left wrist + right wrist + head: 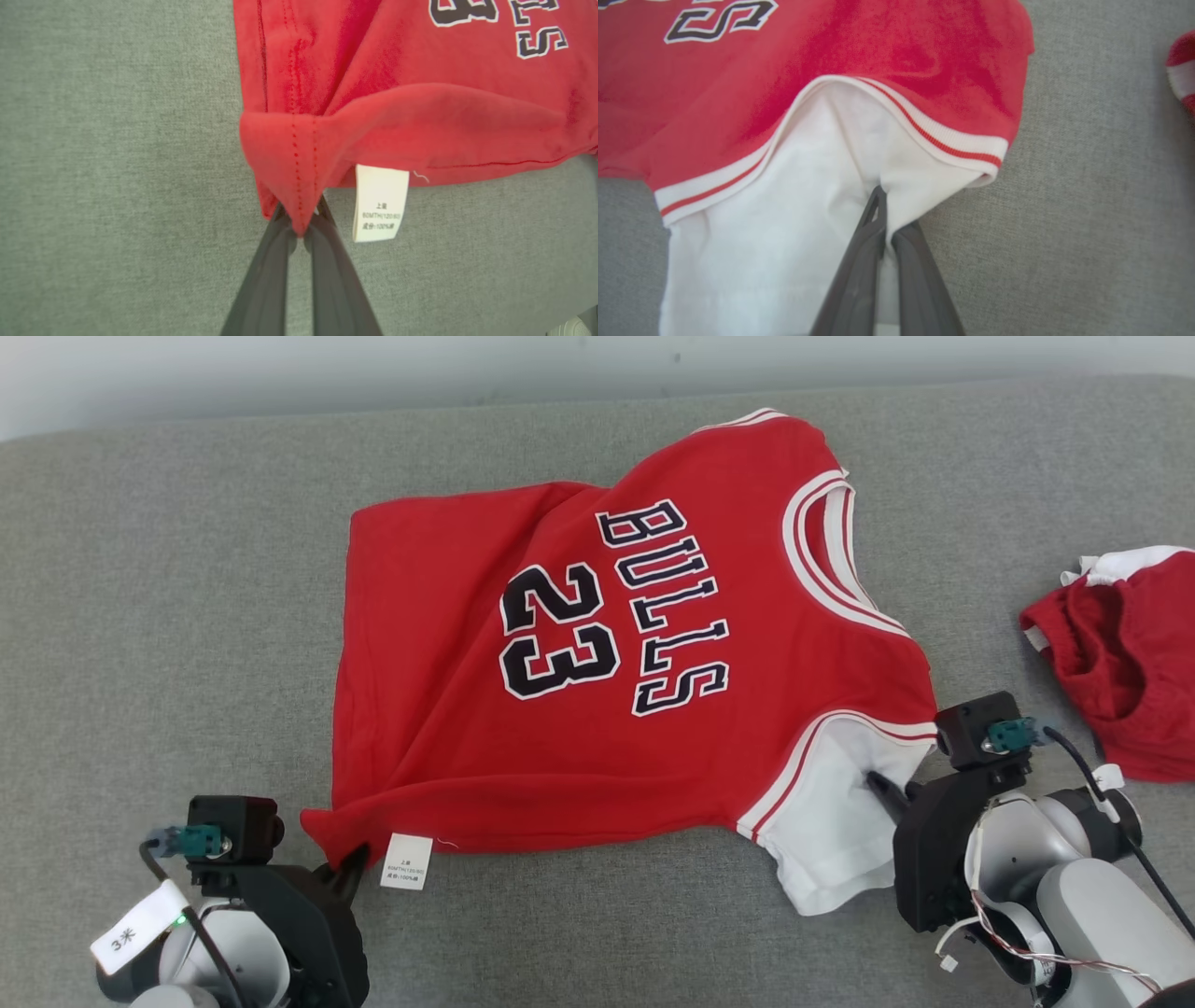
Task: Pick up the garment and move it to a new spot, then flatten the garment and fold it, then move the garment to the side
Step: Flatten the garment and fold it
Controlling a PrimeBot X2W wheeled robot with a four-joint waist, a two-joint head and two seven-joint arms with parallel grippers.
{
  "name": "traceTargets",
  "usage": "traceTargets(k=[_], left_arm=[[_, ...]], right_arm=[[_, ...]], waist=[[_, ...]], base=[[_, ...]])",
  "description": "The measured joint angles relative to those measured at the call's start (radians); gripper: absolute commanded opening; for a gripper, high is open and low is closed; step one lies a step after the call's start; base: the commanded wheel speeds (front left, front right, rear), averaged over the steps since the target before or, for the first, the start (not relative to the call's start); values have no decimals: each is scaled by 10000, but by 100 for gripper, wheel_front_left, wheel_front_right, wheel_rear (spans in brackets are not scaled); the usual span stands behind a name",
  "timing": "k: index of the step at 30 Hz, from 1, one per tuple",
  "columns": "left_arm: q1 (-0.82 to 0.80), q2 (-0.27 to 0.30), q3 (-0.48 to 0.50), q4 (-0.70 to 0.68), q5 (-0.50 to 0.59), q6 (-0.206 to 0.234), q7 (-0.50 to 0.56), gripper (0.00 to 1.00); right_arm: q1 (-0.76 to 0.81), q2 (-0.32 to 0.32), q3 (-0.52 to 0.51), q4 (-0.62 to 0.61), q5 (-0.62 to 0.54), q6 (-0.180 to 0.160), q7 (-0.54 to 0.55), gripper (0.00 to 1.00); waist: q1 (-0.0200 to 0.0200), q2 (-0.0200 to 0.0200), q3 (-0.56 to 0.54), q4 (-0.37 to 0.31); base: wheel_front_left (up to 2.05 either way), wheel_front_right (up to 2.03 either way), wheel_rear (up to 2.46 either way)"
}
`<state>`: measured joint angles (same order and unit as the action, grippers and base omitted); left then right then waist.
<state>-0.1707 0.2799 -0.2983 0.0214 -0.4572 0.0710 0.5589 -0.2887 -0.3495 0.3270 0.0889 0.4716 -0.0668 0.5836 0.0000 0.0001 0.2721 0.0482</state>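
The garment [597, 644] is a red jersey with "BULLS 23" in dark letters and white sleeves, spread on the grey cushion with its neck toward the right. My left gripper [350, 870] is shut on the jersey's lower left hem corner; in the left wrist view the two fingers of the left gripper [301, 224] pinch the red corner [294, 186] beside a white care label [379, 203]. My right gripper [887, 787] is shut on the white sleeve [831, 821]; the right wrist view has the right gripper [883, 210] closed on a fold of the white sleeve [794, 224].
A second red and white piece of clothing [1125, 653] lies crumpled at the right edge of the grey cushion [168, 616]. A pale wall runs along the back. Bare cushion stretches to the left and in front of the jersey.
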Motion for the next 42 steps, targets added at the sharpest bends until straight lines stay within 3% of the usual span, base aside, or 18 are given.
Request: traceTargets(k=[12, 13, 14, 26, 28, 33, 36, 37, 38, 39, 42], left_arm=[[223, -33, 40, -184, 2, 4, -424, 0], [326, -35, 21, -201, 2, 4, -435, 0], [433, -33, 21, -224, 2, 4, -462, 0], [586, -29, -42, -380, 2, 4, -491, 0], [598, -38, -92, -399, 2, 0, -489, 0], [598, -50, -84, -431, 2, 2, -489, 0], [599, -50, -90, -447, 0, 2, -487, 0], [602, -48, -88, -449, 0, 2, -487, 0], [604, -48, -88, -451, 0, 2, -487, 0], [605, -50, -92, -456, -2, 2, -479, 0], [610, -50, -94, -477, -13, 2, -476, 0]], right_arm=[[1210, -52, -629, -516, -165, -401, -395, 0], [1344, -21, -704, -552, -159, -405, -395, 43], [1474, 15, -759, -568, -153, -422, -395, 100], [1815, 169, -1035, -869, -146, -537, -261, 100], [1831, 240, -1162, -915, -146, -564, -199, 91], [2032, 355, -1701, -1239, -182, -566, -201, 96], [2315, 360, -2011, -1191, -299, -575, -102, 71], [2399, 387, -2105, -1164, -385, -573, -77, 53], [2457, 460, -2205, -1114, -445, -575, -6, 51], [2496, 529, -2240, -1070, -462, -575, 42, 61], [2605, 690, -2261, -1043, -474, -575, 79, 60]], waist=[[-1, -1, -478, -196], [-1, -1, -506, -216], [-1, -1, -526, -235], [-1, -1, -486, -230], [-1, -1, -461, -200], [0, -1, -437, -160], [-1, -1, -441, -164], [-1, -1, -440, -168], [-1, -1, -438, -174], [-1, -1, -435, -180], [0, -1, -421, -191]], base=[[0, 0, 0], [0, 0, 0], [0, 0, 0], [0, 0, 0], [0, 0, 0], [0, 0, 0], [0, 0, 0], [0, 0, 0], [0, 0, 0], [0, 0, 0], [0, 0, 0]])
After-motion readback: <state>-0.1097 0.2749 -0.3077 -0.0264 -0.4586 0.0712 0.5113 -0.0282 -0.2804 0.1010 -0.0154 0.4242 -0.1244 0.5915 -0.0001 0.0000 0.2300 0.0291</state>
